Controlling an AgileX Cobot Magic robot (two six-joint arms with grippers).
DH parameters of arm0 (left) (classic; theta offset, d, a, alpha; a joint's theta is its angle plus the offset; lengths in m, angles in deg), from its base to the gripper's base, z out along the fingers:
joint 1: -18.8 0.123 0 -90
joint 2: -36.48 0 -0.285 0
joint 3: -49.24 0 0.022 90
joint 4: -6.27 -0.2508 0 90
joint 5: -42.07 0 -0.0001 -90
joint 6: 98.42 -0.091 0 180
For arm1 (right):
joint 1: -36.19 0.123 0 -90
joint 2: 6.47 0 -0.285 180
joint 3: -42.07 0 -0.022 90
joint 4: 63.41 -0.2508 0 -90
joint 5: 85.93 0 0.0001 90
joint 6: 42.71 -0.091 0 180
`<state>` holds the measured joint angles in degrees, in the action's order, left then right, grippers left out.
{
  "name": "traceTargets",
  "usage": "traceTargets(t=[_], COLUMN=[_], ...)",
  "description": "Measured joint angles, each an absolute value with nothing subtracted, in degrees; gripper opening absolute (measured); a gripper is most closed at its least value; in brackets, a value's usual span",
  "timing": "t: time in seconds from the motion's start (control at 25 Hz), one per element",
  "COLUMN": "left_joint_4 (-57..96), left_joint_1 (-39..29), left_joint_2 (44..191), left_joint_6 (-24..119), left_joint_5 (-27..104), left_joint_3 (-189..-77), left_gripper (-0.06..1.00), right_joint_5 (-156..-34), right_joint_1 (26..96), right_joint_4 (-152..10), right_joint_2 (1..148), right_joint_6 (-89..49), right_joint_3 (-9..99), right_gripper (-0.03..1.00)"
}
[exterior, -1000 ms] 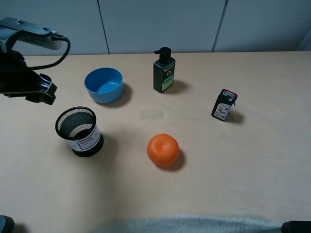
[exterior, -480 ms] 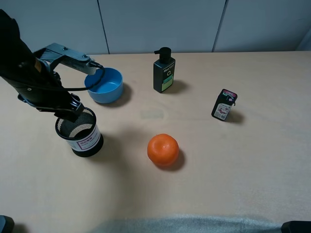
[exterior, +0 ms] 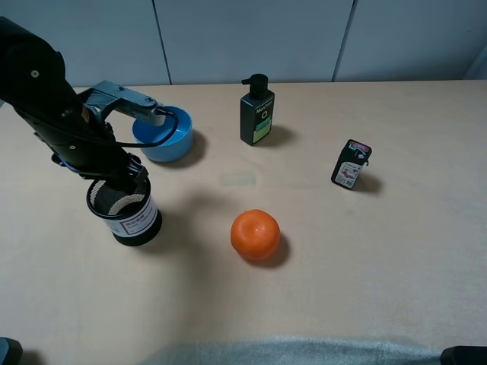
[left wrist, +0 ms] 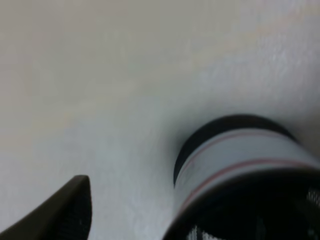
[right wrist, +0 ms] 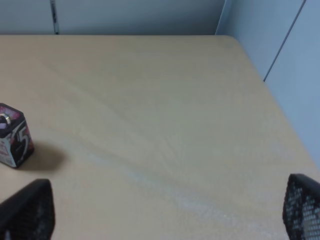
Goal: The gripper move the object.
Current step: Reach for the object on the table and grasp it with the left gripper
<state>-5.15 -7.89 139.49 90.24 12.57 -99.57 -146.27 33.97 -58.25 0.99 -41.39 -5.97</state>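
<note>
The black wire-mesh pen cup (exterior: 129, 214) with a white label printed in red stands upright at the left of the table. My left gripper (exterior: 122, 177), on the bulky black arm with a grey bracket and a black cable, is right at the cup's far rim, low over its mouth. In the left wrist view the cup (left wrist: 245, 170) fills the near side, blurred, and one dark finger (left wrist: 65, 212) stands apart outside it; the other finger is hidden. My right gripper (right wrist: 165, 210) is open and empty over bare table, far from the cup.
A blue bowl (exterior: 162, 133) sits just behind the left arm. A dark pump bottle (exterior: 256, 112) stands at the back middle, an orange (exterior: 256, 234) in the middle front, a small black carton (exterior: 351, 164) at the right, also in the right wrist view (right wrist: 12, 135).
The left arm has swung in from the far left edge and come down onto the pen cup's rim. The cup and the other objects have not moved.
</note>
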Motion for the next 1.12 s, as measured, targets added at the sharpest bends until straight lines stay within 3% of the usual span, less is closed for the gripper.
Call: traceTargets(t=[1.12], left_joint_4=[-0.37], left_joint_1=[-7.89], left_joint_2=[144.5], left_joint_6=[90.34], left_joint_5=[11.95], left_joint_3=[-101.07], left_gripper=[0.74], right_joint_5=[-146.27], right_joint_1=[33.97], right_joint_4=[-58.25], right_joint_2=[0.99], right_joint_6=[-41.39], right_joint_3=[-5.97], right_gripper=[0.69])
